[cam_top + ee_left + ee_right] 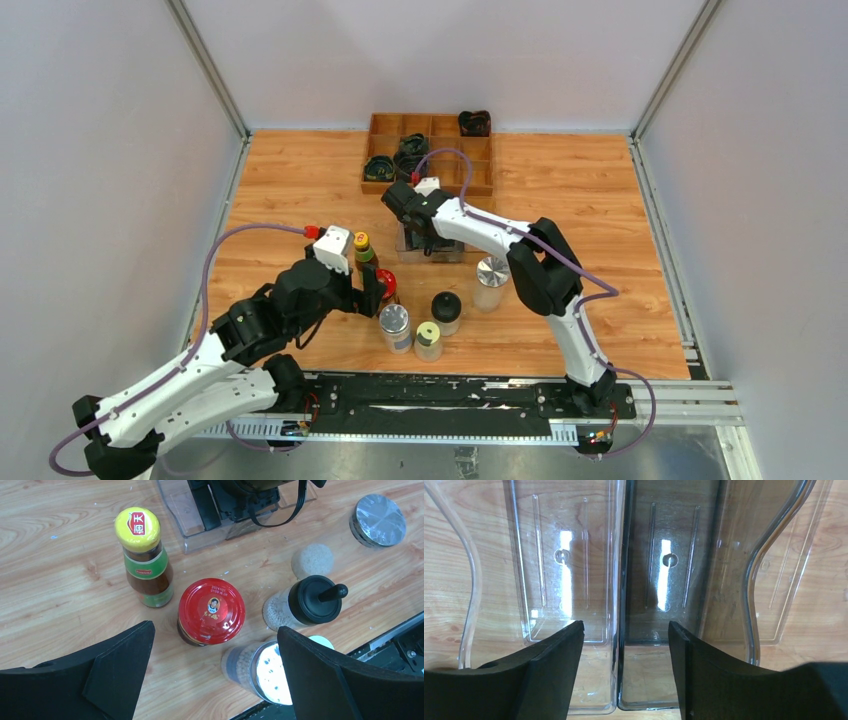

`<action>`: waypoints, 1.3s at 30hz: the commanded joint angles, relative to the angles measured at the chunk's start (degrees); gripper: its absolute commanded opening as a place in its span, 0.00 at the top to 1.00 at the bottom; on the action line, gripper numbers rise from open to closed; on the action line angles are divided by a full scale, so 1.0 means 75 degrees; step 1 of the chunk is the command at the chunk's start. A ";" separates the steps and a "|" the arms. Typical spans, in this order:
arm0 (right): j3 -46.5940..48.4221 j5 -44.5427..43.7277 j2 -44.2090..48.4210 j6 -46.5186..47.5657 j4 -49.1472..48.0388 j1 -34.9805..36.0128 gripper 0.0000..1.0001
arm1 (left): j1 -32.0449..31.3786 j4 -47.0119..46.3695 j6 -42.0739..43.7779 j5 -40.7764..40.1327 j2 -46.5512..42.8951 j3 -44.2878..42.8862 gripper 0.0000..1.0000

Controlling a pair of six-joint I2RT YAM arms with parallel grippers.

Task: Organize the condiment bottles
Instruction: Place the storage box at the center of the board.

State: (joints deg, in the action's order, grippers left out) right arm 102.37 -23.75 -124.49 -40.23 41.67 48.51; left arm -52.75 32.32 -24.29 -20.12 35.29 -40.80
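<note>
Left wrist view: spread tool poised over the red-lidded jar

Left wrist shows the left tool (215, 634) spread wide and pinching nothing, its two black fingers flanking the squat glass jar with the round red lid (211, 610); that jar stands upright on the wooden surface (60, 580), just beside the tall brown bottle with the yellow cap and green label (145, 555) and near the clear jar with the black domed cap (310, 600); a silver-lidded clear jar (267, 672) sits close by the finger on the right of that view, and another silver-capped jar (377, 520) stands well apart. The step in hand looks like a grasp on the red-lidded jar; to do it well, centre the fingers across the lid, come straight down, and mind the gap beside the silver-lidded jar, which looks tight; grip the glass below the lid and lift upright so no neighbour tips. The right tool (625, 627) is spread too, one finger either side of the middle wall of the clear rectangular plastic tray (616, 580); whether it touches that wall I cannot tell; the compartments in view hold no bottle.
</note>
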 commanded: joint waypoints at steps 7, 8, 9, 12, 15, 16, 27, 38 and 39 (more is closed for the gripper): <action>0.0429 -0.0586 0.0939 0.0666 0.0145 0.0115 0.19 | -0.0054 0.0133 -0.0089 -0.0088 0.0145 -0.0193 0.00; 0.0445 -0.0629 0.1022 0.0741 0.0150 0.0117 0.19 | -0.0057 0.0133 -0.0095 -0.0085 0.0162 -0.0206 0.00; 0.0467 -0.0721 0.1104 0.0831 0.0151 0.0118 0.18 | -0.0059 0.0139 -0.0100 -0.0085 0.0187 -0.0225 0.00; 0.0484 -0.0907 0.1403 0.1059 0.0151 0.0118 0.17 | -0.0057 0.0133 -0.0092 -0.0088 0.0254 -0.0264 0.00; 0.0452 -0.1094 0.1782 0.1317 0.0151 0.0118 0.15 | -0.0057 0.0151 -0.0077 -0.0115 0.0303 -0.0319 0.00; 0.0424 -0.1129 0.1916 0.1423 0.0151 0.0118 0.13 | -0.0056 0.0189 -0.0092 -0.0162 0.0336 -0.0349 0.00; -0.1292 -0.1750 0.4361 0.2559 0.0163 0.0124 0.00 | -0.0053 0.0557 -0.0158 -0.0592 0.0539 -0.0747 0.00; -0.4316 -0.1316 0.7531 0.2715 0.0087 0.0118 0.00 | -0.0062 0.0808 -0.0037 -0.0489 0.0798 -0.0994 0.00; -0.4543 -0.1189 0.7818 0.2711 0.0057 0.0118 0.00 | -0.0054 0.0831 -0.0019 -0.0393 0.0776 -0.0994 0.00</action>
State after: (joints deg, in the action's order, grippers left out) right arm 73.73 -34.70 -72.90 -21.02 41.76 48.73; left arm -52.75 36.71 -24.67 -23.68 41.04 -46.37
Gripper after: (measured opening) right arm 0.999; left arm 1.000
